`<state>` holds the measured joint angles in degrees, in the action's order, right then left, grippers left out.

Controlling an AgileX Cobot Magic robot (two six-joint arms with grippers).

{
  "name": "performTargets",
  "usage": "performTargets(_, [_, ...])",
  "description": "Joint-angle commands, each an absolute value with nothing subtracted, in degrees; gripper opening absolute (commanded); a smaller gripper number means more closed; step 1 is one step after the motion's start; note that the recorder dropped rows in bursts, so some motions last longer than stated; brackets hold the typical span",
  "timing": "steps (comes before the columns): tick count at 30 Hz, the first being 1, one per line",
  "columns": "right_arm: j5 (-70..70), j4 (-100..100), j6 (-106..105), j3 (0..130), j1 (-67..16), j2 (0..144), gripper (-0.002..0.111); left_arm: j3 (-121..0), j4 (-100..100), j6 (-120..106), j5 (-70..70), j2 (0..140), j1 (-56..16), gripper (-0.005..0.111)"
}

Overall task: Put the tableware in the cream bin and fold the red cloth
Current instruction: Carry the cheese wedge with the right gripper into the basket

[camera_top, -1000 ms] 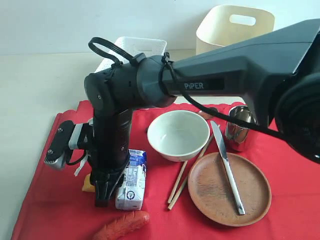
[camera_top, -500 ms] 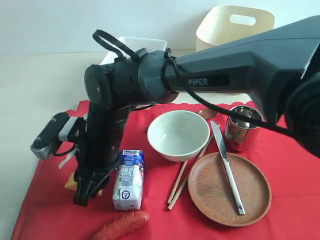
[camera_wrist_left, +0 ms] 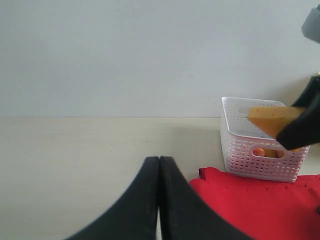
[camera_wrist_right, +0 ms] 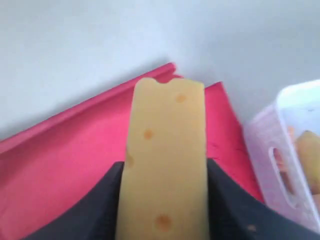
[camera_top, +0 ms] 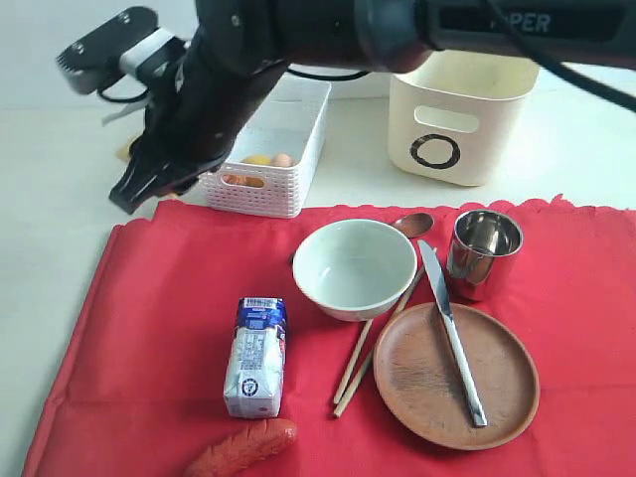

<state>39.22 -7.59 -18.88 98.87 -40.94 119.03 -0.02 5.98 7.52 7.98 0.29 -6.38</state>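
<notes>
Exterior view first: the right gripper (camera_top: pixel 131 191) is seen reaching across to about 10 o'clock of the frame, hung in the air just off the 9 o'clock end of the white perforated basket (camera_top: pixel 260 194). What's pinched in it can barely be made out from here. None of the tableware looks binned yet. The bowl (camera_top: pixel 355 266) is sat mid-cloth, with the spoon (camera_top: pixel 412 225) at its 1 o'clock, the steel cup (camera_top: pixel 483 253) at 3 o'clock, the chopsticks (camera_top: pixel 368 358) at 5 o'clock and the knife (camera_top: pixel 452 333) laid across the clay plate (camera_top: pixel 427 383) at 4 o'clock. The cream bin (camera_top: pixel 467 109) is parked off the cloth at 1 o'clock of the frame. The red cloth (camera_top: pixel 159 298) is spread flat and unfolded, with a milk carton (camera_top: pixel 257 356) and sausage (camera_top: pixel 243 447) left on it. In the left wrist view the left gripper (camera_wrist_left: pixel 159 200) is shown pressed together on nothing over bare table, and a wedge of cheese (camera_wrist_left: pixel 272 119) is seen beside the basket. In the right wrist view the jaws are clamped either side of that cheese, above the cloth's corner. Worry is, only a narrow strip seems to be gripped, so it could be dropped short of the basket if it's let go early, or the basket could get nudged.
</notes>
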Motion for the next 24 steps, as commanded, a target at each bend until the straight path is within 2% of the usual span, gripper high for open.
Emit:
performTargets(1, [35.34, -6.92, -14.75, 99.34, -36.16, 119.1, 0.0, 0.0, 5.76, 7.52, 7.87, 0.0, -6.29, 0.001])
performTargets(9, [24.13, -6.92, -7.47, 99.34, -29.15, 122.19, 0.0, 0.0, 5.76, 7.5, 7.87, 0.0, -6.29, 0.001])
performTargets(16, [18.69, -4.75, -7.34, 99.34, -27.88, 126.73, 0.001, 0.0, 5.76, 7.5, 7.87, 0.0, -6.29, 0.001])
performTargets(21, [17.8, -3.46, -7.34, 99.34, -27.88, 128.78, 0.024, 0.0, 5.76, 7.5, 7.87, 0.0, -6.29, 0.001])
performTargets(24, [17.69, -3.46, -7.34, 99.34, -27.88, 129.45, 0.045, 0.0, 5.76, 7.5, 7.87, 0.0, -6.29, 0.001])
